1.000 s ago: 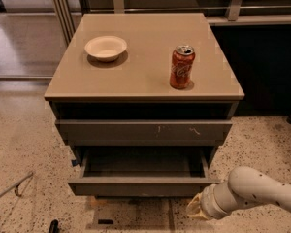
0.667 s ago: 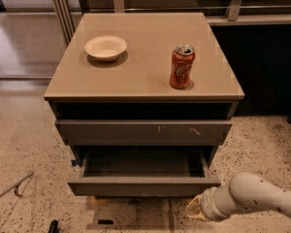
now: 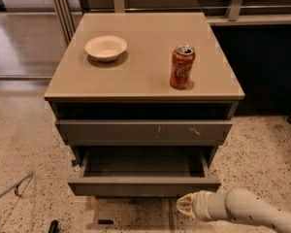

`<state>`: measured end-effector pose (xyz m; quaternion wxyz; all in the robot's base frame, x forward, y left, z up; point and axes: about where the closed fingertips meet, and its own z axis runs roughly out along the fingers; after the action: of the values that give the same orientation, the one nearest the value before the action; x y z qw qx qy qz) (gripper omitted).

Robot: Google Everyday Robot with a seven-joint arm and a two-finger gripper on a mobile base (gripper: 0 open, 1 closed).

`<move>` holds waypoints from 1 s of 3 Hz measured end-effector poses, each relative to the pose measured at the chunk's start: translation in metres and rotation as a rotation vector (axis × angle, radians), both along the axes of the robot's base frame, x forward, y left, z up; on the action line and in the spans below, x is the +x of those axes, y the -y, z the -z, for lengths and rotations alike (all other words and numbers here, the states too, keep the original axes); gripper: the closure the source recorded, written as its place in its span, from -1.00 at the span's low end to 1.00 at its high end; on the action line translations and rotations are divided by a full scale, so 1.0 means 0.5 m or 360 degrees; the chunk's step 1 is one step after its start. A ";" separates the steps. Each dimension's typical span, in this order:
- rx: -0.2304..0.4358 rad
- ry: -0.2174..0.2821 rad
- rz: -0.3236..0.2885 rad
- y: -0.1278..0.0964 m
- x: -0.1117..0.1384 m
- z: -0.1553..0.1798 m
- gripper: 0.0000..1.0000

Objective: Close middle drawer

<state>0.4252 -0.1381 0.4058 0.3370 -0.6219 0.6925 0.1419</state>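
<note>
Middle drawer (image 3: 144, 185) stands pulled out. Gripper (image 3: 186, 206) sits just below its front panel, right of centre; it is shut.

Pale arm (image 3: 254, 213) low at lower right, nearly horizontal, gripper (image 3: 185, 205) leftward.

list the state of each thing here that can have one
middle drawer: pulled out, open, looks empty
scratched drawer: pushed in much further than the middle one
soda can: upright on the cabinet top
bowl: upright, empty
gripper: low, just before the middle drawer's front, right of centre
</note>
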 end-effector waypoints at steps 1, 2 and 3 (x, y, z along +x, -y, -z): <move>0.0111 0.0175 0.0004 -0.031 0.060 0.029 1.00; 0.0108 0.0171 0.0003 -0.031 0.058 0.028 1.00; 0.0110 0.0205 0.0031 -0.029 0.066 0.033 1.00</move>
<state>0.4580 -0.1235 0.3894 0.4037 -0.6109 0.6701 0.1220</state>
